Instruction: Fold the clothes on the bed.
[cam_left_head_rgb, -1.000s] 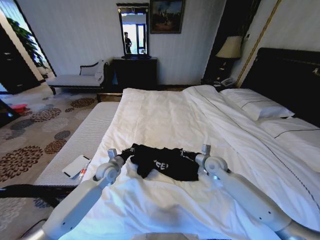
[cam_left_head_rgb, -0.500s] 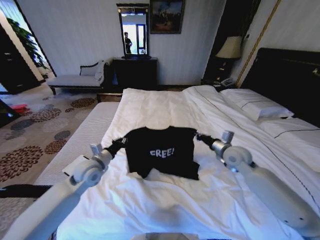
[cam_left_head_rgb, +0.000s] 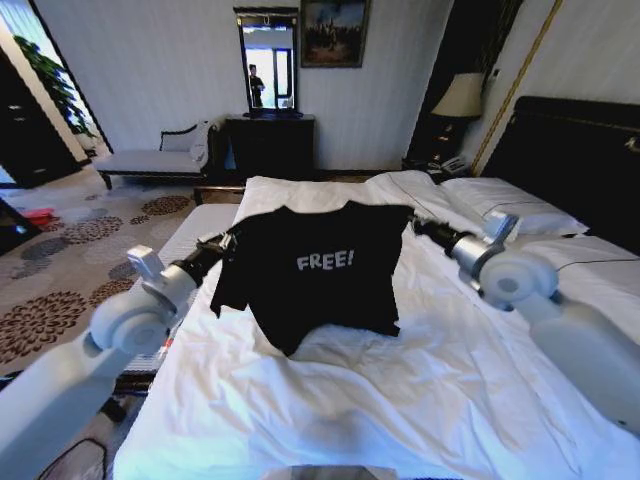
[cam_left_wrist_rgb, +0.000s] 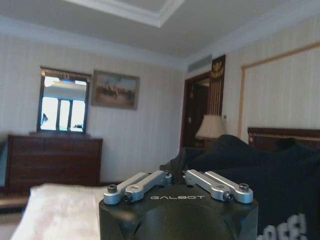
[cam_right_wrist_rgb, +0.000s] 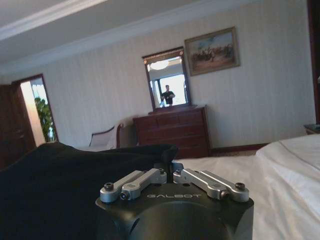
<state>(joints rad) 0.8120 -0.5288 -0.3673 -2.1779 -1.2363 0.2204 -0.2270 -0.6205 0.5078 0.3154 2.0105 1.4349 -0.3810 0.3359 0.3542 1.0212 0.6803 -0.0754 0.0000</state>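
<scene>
While the clothes (cam_left_head_rgb: 318, 270) hang spread at frame centre above the bed (cam_left_head_rgb: 400, 390), left pincer (cam_left_head_rgb: 222, 243) and right pincer (cam_left_head_rgb: 415, 224) each clamp a shoulder; a thin pinch could slip. Wrist views show fingers closed on fabric; head view shows hem touching duvet

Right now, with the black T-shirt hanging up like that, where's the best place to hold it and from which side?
At the two shoulder corners, one from each side. The T-shirt hangs spread, lettering facing the robot, hem trailing on the bed. The left gripper is shut on one shoulder, the right gripper on the other; outward tension there probably keeps the cloth flat.
</scene>
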